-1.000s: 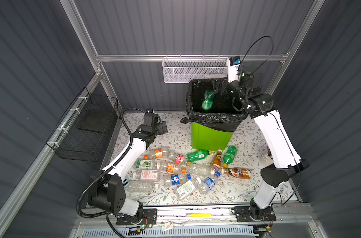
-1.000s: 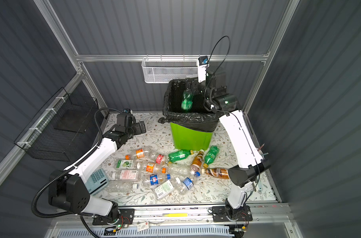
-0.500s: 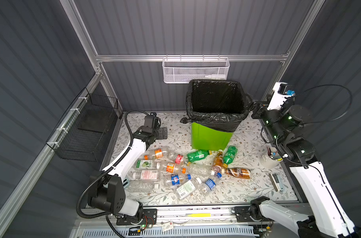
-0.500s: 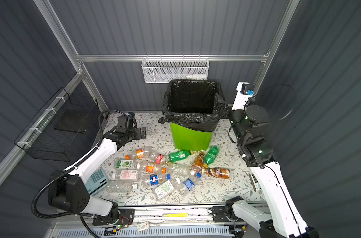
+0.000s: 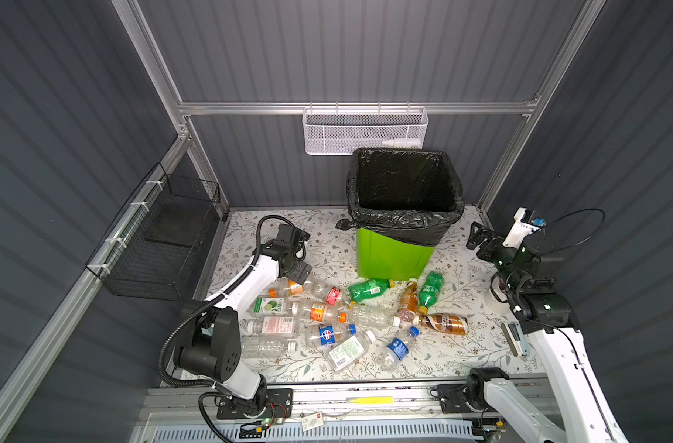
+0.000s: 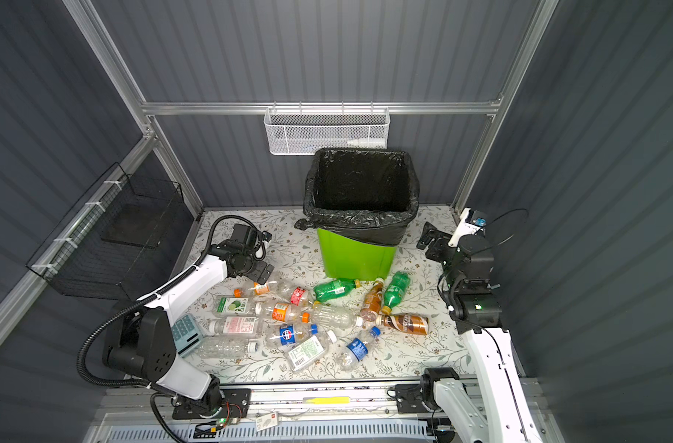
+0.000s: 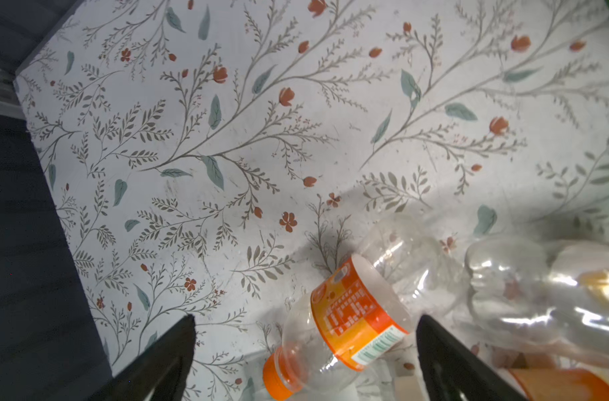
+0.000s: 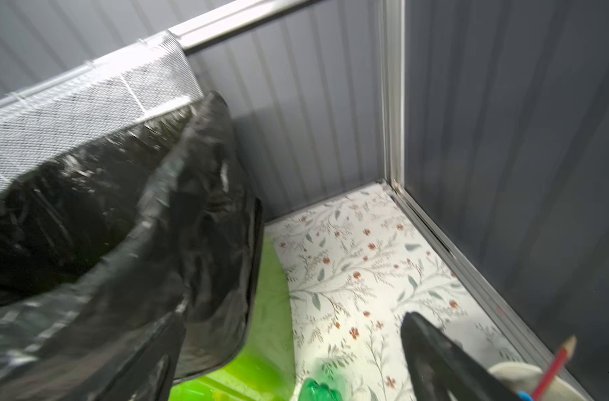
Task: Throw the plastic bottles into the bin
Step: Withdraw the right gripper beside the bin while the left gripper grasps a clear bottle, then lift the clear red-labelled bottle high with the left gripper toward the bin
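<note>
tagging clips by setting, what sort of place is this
Likely a robot test cell: grey panelled walls on an aluminium frame, two robot arms mounted on a front rail, bottles strewn beside a green bin.

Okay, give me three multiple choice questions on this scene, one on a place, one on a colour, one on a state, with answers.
1. Where does the white mesh basket hang?
A) on the back rail, behind the bin
B) on the left wall
C) on the right wall

2. What colour is the bin's liner bag?
A) white
B) black
C) blue

3. How is the right tool?
A) shut on a green bottle
B) shut on a pencil
C) open and empty

1 A: it hangs on the rail beyond the bin.
2 B: black plastic folds over the rim.
3 C: it stands wide with nothing in it.
</note>
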`<state>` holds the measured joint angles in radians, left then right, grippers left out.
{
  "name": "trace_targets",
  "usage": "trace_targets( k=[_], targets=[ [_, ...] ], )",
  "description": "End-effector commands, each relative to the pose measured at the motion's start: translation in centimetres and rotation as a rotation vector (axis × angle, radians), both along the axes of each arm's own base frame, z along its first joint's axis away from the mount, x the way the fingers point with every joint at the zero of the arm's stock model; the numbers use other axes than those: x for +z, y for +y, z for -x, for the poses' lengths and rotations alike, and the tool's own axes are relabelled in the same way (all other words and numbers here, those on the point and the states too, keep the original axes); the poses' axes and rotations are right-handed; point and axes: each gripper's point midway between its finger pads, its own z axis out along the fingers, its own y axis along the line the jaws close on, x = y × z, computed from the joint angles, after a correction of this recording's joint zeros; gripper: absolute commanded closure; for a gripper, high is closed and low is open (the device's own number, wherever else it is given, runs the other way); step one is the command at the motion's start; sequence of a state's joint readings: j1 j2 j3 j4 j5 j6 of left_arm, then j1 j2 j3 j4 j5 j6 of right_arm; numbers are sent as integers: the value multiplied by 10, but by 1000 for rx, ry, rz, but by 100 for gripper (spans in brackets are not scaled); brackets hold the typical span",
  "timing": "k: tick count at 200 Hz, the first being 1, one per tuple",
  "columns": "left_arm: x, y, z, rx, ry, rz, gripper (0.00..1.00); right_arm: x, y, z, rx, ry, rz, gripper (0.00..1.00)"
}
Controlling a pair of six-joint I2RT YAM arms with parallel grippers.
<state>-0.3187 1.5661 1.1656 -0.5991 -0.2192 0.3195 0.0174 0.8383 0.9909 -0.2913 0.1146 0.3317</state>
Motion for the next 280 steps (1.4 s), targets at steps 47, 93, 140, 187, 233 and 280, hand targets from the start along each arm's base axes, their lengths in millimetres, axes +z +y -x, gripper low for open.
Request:
trace_targets(
  k=[47, 93, 140, 187, 233, 280],
  targets=[
    [-24, -10, 24, -176, 146, -3, 7, -34, -7, 5, -20, 71, -67, 1],
    [-41, -5, 31, -165, 195, -33, 11, -41, -13, 7, -33, 83, -77, 1],
    [-51, 4, 20, -105, 191, -82, 16, -47, -17, 8, -42, 86, -95, 1],
    [-65, 7, 7, -36, 206, -100, 19, -53, -20, 12, -56, 87, -108, 1],
    [-71, -3, -13, -5, 187, -58, 25, -57, -24, 16, -68, 95, -110, 1],
    [-79, -6, -23, -1, 182, -54, 40, -60, -29, 22, -88, 94, -111, 1]
  ],
)
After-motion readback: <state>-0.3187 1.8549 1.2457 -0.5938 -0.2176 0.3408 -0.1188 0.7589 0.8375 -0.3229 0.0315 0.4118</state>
